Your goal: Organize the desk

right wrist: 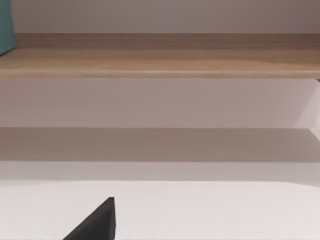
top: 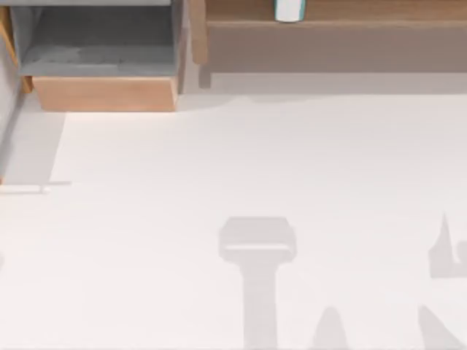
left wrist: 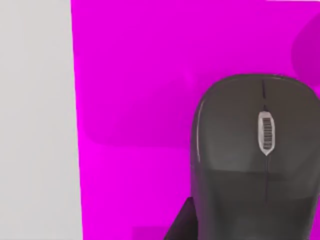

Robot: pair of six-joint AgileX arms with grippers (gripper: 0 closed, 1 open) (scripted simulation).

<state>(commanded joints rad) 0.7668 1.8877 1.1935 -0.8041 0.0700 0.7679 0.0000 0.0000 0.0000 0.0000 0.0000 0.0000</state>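
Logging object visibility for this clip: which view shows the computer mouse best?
The left wrist view: the dark grey mouse, scroll wheel visible, sits on a magenta pad. The top view shows the desk; the right wrist view shows its wooden shelf.

We see the white desk (top: 233, 189) with its light-wood drawer box (top: 102, 65) open at eleven o'clock and the raised shelf (top: 336, 18) at one o'clock, a white-and-teal container (top: 290, 10) standing on it. At our left wrist a dark grey mouse (left wrist: 255, 160) rests on a magenta pad (left wrist: 140, 100) lying on the tabletop
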